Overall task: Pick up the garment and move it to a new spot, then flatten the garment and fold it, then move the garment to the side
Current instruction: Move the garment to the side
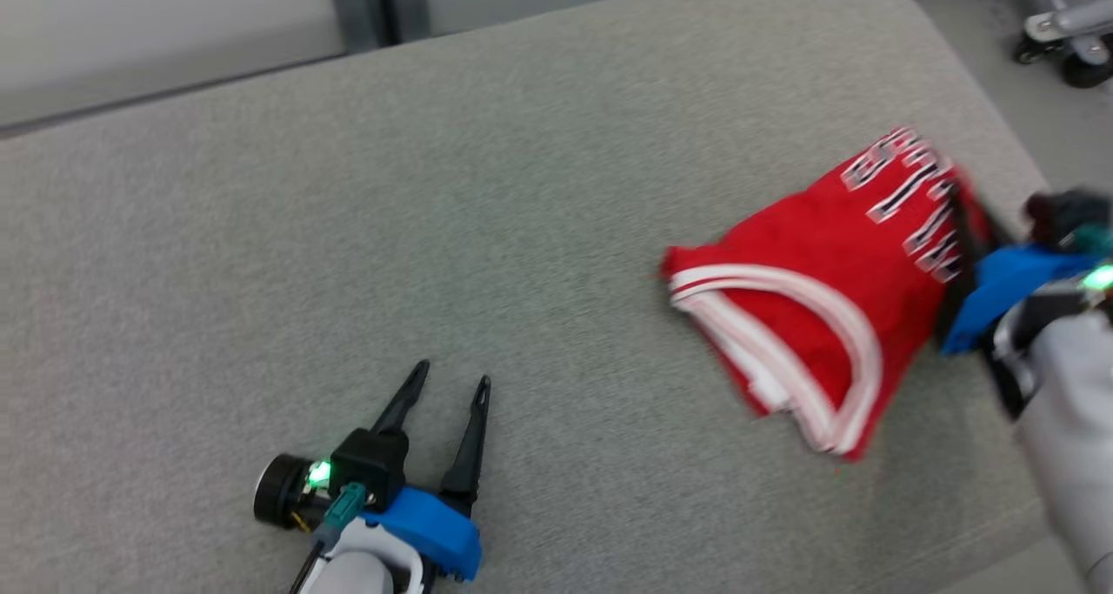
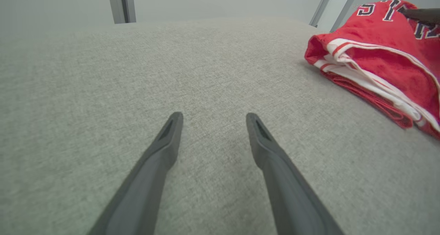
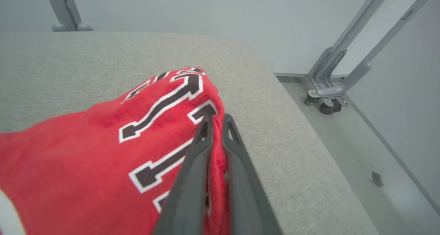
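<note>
Locate garment [image 1: 809,316] at 3 o'clock on counter [image 1: 522,185], folded, close to the 3 o'clock edge. Note right fingers [image 3: 207,128] pressed almost together, pinching the lettered fold on the garment's 3 o'clock side. Note left fingers [image 1: 472,442] at 7 o'clock, spread wide, gripping nothing, well apart from garment. Judge the step as the last one: shifting the folded garment aside. Expect trouble from the one-sided pinch: dragging by a single edge over rough cloth likely to peel upper layers off lower ones and undo the fold. Guard against overshoot toward 3 o'clock, with little counter left there: likely to spill garment over the edge. Release only with garment fully supported.
</note>
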